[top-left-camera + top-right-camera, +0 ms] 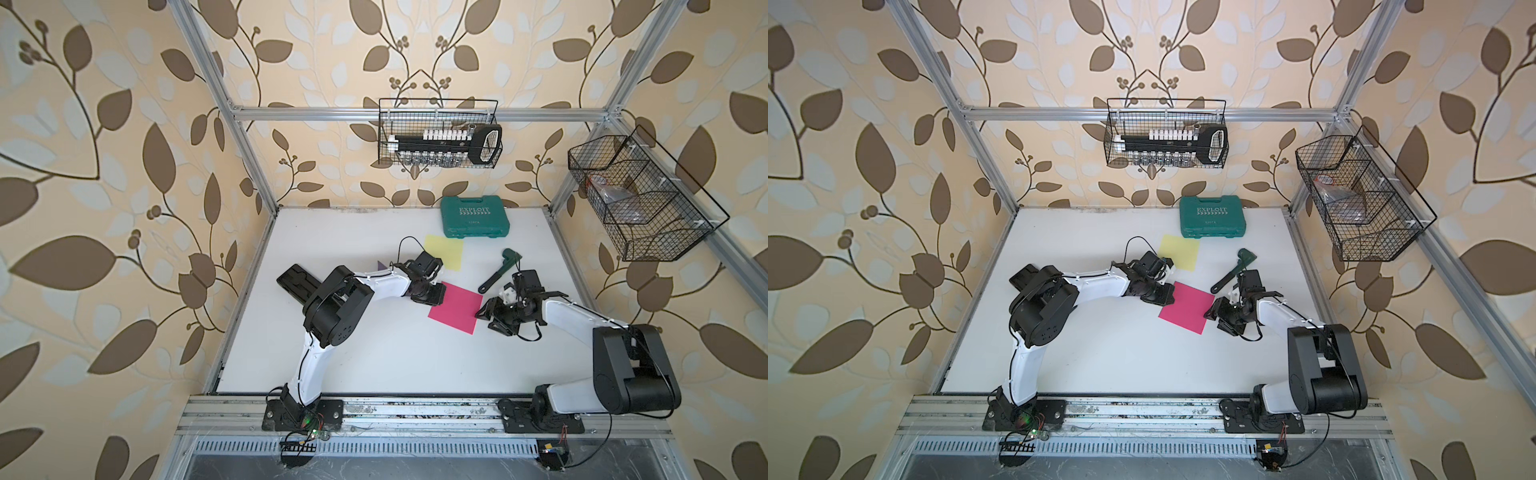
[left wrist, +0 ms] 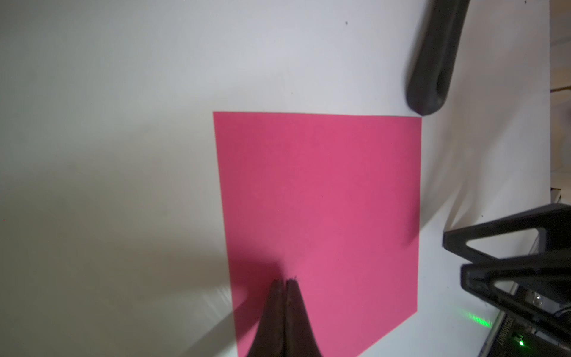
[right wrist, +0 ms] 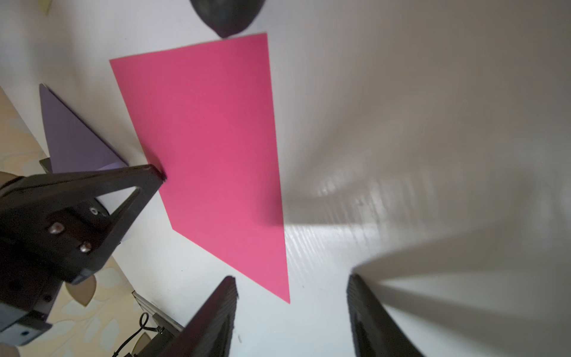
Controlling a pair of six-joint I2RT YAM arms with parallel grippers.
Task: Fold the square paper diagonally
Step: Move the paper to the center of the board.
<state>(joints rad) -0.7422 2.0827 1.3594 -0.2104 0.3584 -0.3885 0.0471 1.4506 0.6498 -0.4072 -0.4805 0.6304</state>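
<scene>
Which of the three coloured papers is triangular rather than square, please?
The purple paper, a triangle lying beside the left gripper. The pink paper and the yellow paper both lie flat as open squares.

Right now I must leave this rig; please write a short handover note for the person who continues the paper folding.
Left gripper: shut, tips down on the pink paper near one edge; whether it pinches the sheet is unclear.
Right gripper: open, empty, low beside a corner of the sheet.
Pink paper: flat on the white table between both arms.
Done: no fold yet in it; a purple paper triangle lies near the left gripper.
Left: lift one corner, bring it onto the opposite corner, press the crease.
</scene>
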